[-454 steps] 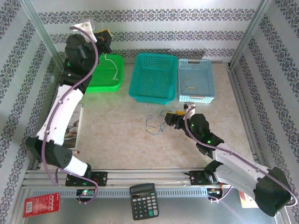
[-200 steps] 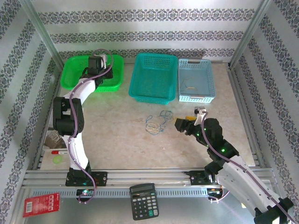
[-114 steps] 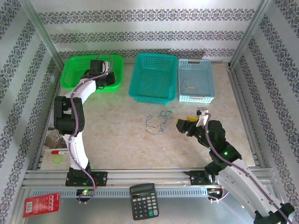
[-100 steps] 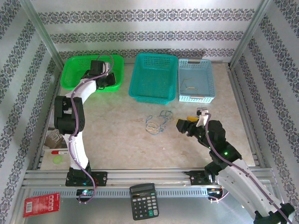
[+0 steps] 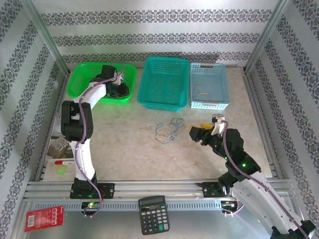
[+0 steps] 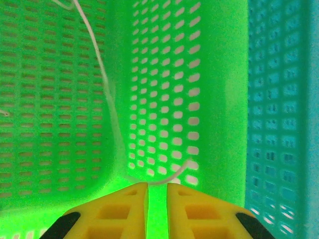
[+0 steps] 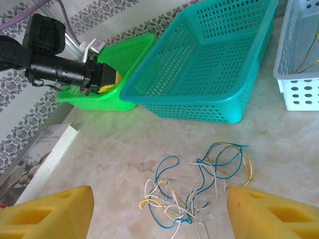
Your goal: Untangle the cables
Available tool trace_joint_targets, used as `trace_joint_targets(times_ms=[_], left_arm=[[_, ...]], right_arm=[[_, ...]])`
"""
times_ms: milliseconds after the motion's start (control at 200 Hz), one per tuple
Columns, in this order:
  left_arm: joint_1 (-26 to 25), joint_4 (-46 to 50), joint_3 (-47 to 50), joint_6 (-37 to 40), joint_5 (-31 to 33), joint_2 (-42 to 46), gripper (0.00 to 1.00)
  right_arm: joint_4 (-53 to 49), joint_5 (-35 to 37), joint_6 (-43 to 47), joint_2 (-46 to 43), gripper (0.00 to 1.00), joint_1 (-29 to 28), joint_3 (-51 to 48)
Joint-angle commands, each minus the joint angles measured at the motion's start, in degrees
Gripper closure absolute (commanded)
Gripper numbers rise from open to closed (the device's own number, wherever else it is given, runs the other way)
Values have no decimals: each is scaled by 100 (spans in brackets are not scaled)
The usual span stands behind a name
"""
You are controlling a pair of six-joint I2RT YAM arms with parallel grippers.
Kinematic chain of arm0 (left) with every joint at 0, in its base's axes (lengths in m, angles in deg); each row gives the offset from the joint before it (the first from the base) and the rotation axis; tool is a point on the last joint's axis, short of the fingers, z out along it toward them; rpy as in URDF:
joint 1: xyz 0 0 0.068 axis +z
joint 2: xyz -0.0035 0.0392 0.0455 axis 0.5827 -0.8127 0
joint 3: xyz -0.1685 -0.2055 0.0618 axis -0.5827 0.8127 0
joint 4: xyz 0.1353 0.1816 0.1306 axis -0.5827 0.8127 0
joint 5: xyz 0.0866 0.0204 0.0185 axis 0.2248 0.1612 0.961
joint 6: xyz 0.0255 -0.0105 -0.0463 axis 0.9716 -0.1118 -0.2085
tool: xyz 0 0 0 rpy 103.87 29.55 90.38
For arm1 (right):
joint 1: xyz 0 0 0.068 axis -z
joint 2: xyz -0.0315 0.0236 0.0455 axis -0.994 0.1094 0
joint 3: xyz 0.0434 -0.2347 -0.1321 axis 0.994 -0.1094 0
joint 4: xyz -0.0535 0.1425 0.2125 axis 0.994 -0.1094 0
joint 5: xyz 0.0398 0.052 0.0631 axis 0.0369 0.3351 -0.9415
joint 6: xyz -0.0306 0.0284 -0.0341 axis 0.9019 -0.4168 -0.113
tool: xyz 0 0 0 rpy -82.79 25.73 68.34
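The cables [image 5: 168,130] lie as a loose tangle of blue, yellow and whitish loops on the table's middle, seen closer in the right wrist view as the cables [image 7: 199,185]. My right gripper [image 5: 199,133] hovers just right of them, open wide, with nothing between its fingers; the right gripper [image 7: 159,214] frames the tangle. My left gripper [image 5: 121,90] reaches down into the green basket [image 5: 82,84]. Its jaws stand slightly apart at the left gripper [image 6: 157,185], nothing in the gap. One white cable [image 6: 107,99] lies loose on the basket floor, crossing just past the fingertips.
A teal basket [image 5: 164,82] stands in the middle at the back. A light blue basket [image 5: 219,82] to its right holds a thin yellow wire [image 5: 202,92]. A calculator [image 5: 153,214] and a red card [image 5: 44,218] lie by the near rail, a booklet [image 5: 59,147] at the left.
The left gripper came down from high above into the green basket, and its jaws parted a little, leaving the white cable loose. The right gripper drew slightly back from the tangle.
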Motion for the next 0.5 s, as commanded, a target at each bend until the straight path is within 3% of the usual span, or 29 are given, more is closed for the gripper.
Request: trace_joint_targets(times_ms=[0,95,180,295,390,495], left_arm=[[-163,151,67,-215,-376,266,82],[-157,24,99,-330,-317,380,81],[-161,48,44,-325,-59,494,70],[-145,97,-6,-304,431,725,37],[-129,22,52,-310,843,1034,2],[-92,-143,157,-320,1009,1432,0]], right_arm=[[26,-5,-17,63,29,48,185],[50,-54,-25,175,29,48,212],[48,-92,-40,256,29,47,230],[25,-111,-41,309,29,48,222],[-9,-108,-38,333,29,48,199],[-69,-84,-36,364,29,47,184]])
